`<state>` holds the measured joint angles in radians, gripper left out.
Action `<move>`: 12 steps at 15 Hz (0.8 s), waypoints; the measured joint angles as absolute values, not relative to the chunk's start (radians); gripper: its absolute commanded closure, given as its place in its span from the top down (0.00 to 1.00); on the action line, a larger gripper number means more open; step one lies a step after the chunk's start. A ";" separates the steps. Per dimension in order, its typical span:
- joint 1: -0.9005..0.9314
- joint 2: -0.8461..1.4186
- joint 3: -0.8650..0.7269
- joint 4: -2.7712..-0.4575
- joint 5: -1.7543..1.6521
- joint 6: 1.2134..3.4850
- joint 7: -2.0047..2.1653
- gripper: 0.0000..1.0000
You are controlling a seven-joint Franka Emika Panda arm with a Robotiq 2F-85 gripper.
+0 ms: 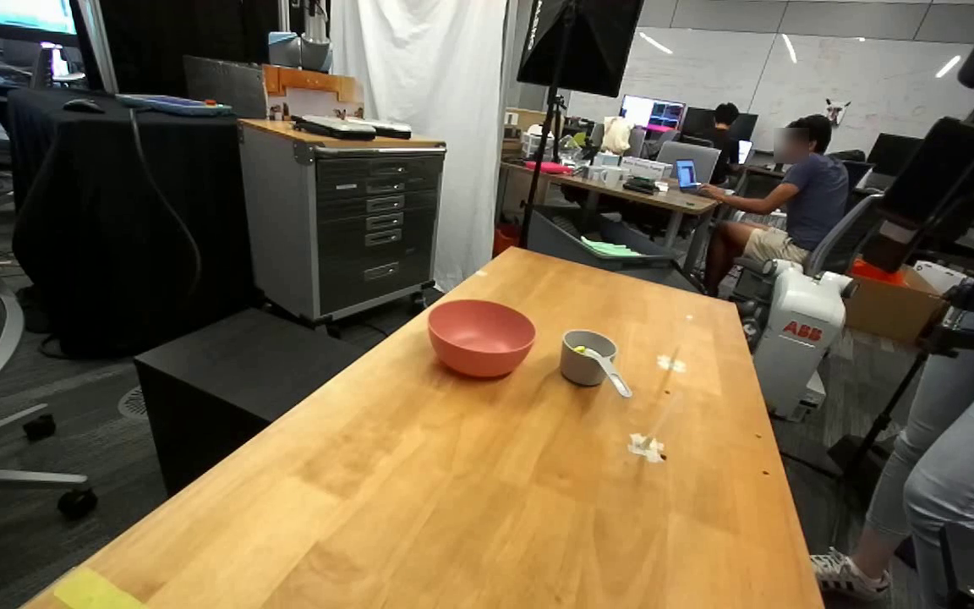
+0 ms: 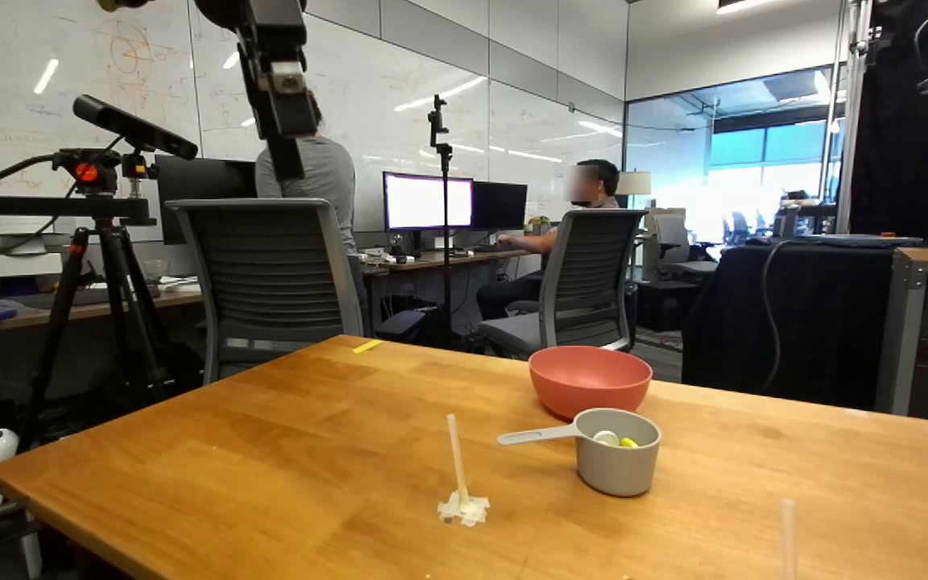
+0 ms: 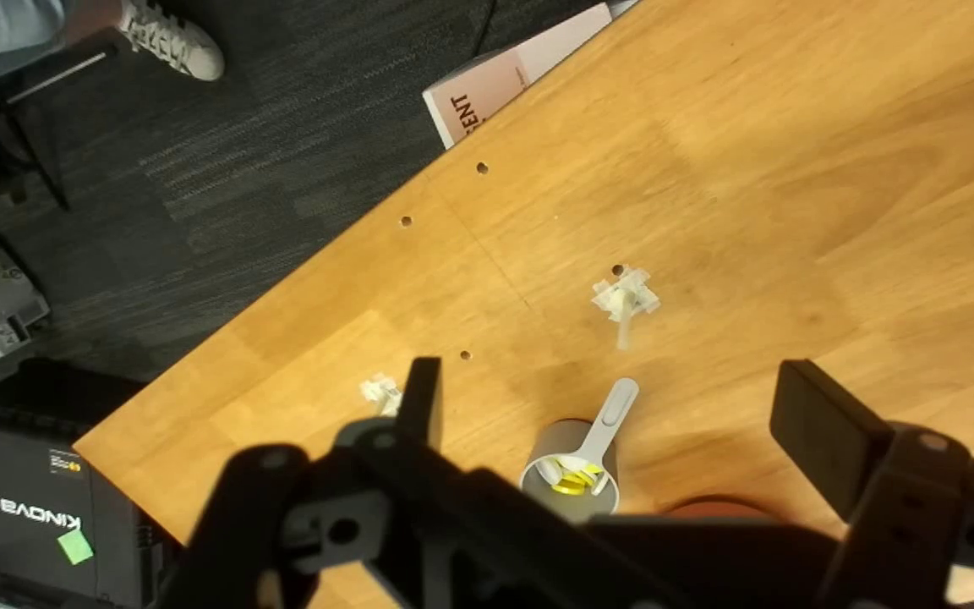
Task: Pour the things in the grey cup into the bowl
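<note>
Grey and upright on the wooden table, the cup holds yellow and white pieces. In an exterior view its handle points to nine o'clock, and the red bowl sits near the cup, apart from it, at eleven o'clock. My gripper hangs well above the table, its fingers spread wide; in my wrist view the cup shows below, between them, with its handle toward one o'clock.

Wrist view downward; exterior views share tabletop.
</note>
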<state>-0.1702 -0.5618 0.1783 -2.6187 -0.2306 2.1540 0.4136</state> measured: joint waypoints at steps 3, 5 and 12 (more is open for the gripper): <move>-0.170 -0.562 0.178 -2.619 -0.231 2.154 0.414 1.00; -0.170 -0.562 0.178 -2.619 -0.231 2.154 0.414 1.00; -0.165 -0.558 0.170 -2.621 -0.227 2.154 0.414 1.00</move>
<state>-0.1648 -0.5583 0.1697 -2.6208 -0.2273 2.1540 0.4137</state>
